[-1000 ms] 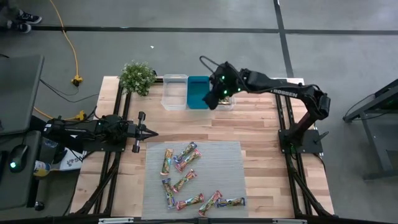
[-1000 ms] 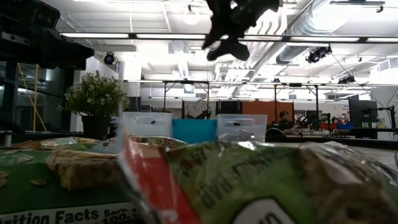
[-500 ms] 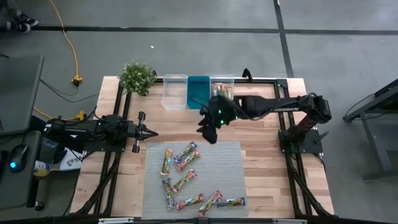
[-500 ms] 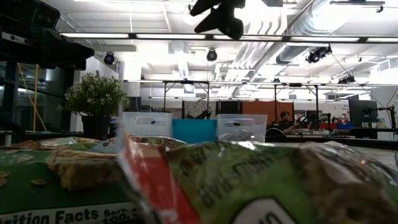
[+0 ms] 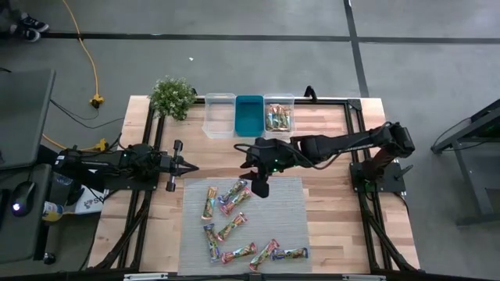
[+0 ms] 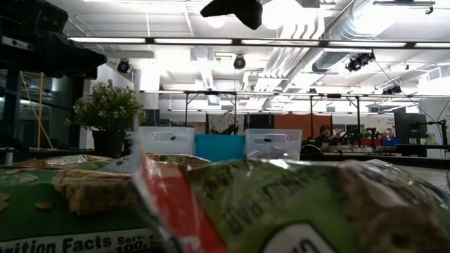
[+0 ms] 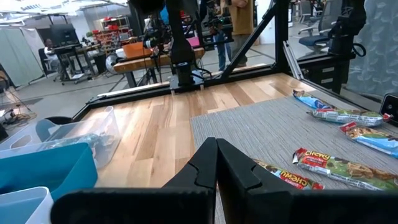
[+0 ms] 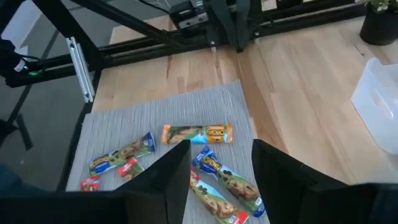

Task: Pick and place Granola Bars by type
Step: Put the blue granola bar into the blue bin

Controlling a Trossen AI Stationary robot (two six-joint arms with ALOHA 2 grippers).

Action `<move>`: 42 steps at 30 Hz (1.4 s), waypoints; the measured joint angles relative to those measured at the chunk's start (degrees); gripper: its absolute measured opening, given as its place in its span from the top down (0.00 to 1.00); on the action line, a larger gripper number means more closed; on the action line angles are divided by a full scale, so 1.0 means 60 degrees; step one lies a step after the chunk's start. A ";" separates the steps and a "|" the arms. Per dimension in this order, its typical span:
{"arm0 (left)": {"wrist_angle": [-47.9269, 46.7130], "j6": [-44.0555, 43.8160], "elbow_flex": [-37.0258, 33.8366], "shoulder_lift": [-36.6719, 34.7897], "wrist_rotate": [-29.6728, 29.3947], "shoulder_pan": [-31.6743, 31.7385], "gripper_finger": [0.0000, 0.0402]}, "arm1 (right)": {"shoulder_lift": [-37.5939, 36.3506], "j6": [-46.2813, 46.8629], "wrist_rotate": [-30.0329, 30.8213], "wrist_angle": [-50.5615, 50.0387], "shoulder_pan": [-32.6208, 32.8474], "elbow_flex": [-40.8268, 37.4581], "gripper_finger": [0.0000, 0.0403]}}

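Several granola bars (image 5: 234, 222) in shiny wrappers lie scattered flat on the grey mat (image 5: 285, 211); some show in the right wrist view (image 8: 198, 134) and the left wrist view (image 7: 339, 168). More bars lie in the clear bin (image 5: 278, 119) at the far edge. My right gripper (image 5: 259, 186) hangs open and empty above the mat's far part, over the bars. My left gripper (image 5: 187, 167) is shut and empty, resting at the mat's left side.
A clear bin (image 5: 219, 115) and a teal bin (image 5: 249, 115) stand beside the bin with bars at the far edge. A small potted plant (image 5: 172, 97) stands at the far left. Bare wood lies between bins and mat.
My right gripper has come from over the teal bin toward the table's near edge and downward, and now hangs above the mat's far part. The left arm has kept still.
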 joint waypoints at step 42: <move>-0.0004 0.0000 -0.0001 0.0007 -0.0066 0.0001 1.00 | 0.1662 -0.0137 -0.2180 -0.1832 0.2462 0.0000 0.62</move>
